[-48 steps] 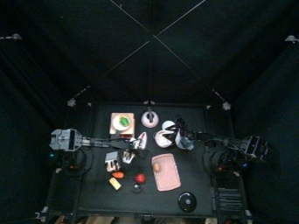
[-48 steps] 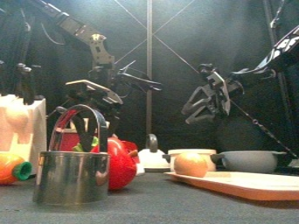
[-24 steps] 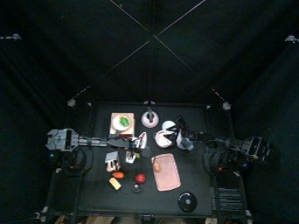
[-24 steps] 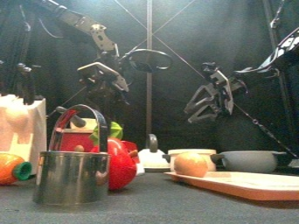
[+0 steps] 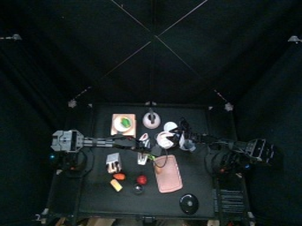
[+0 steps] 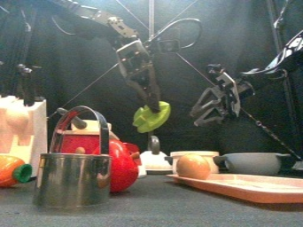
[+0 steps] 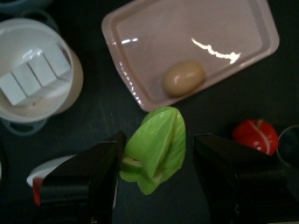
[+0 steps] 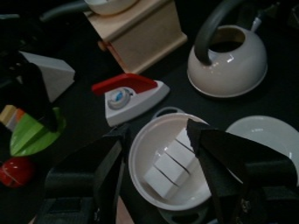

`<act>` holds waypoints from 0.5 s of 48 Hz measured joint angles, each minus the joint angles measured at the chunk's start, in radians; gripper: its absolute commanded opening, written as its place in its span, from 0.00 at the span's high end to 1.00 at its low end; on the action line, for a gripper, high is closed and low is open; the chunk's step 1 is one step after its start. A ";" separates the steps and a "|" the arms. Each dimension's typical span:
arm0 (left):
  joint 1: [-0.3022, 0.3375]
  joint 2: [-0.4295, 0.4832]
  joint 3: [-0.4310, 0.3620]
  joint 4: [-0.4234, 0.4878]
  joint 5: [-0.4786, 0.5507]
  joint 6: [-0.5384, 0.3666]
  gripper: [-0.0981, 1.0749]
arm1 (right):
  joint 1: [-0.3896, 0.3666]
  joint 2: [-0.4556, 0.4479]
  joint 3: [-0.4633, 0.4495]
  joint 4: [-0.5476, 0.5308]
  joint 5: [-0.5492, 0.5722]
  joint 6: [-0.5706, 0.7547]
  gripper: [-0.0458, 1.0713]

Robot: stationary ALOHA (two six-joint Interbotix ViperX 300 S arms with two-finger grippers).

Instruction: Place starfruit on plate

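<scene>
Black curtains surround the table. The starfruit (image 7: pixel 156 150) is pinched by the left gripper (image 7: pixel 156 163) above the plate (image 7: pixel 233 35), its lower end hidden. The right gripper (image 8: pixel 159 156) is spread over a white dish (image 8: pixel 163 157).

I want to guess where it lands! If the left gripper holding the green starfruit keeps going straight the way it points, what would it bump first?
Probably the pink plate. The left gripper holds the starfruit, pointing toward the plate's near corner, beside the tan egg-like piece. Depth is unclear, so it might touch bare table first.
</scene>
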 measured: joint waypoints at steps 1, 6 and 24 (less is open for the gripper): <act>-0.003 0.009 -0.009 -0.003 -0.002 0.002 0.19 | 0.000 -0.003 0.003 0.000 0.006 0.000 0.17; -0.031 0.052 -0.058 -0.012 -0.025 0.008 0.19 | -0.002 -0.025 0.015 0.000 0.043 0.000 0.17; -0.092 0.207 -0.215 -0.018 -0.060 0.009 0.19 | -0.005 -0.150 0.078 0.002 0.071 0.000 0.17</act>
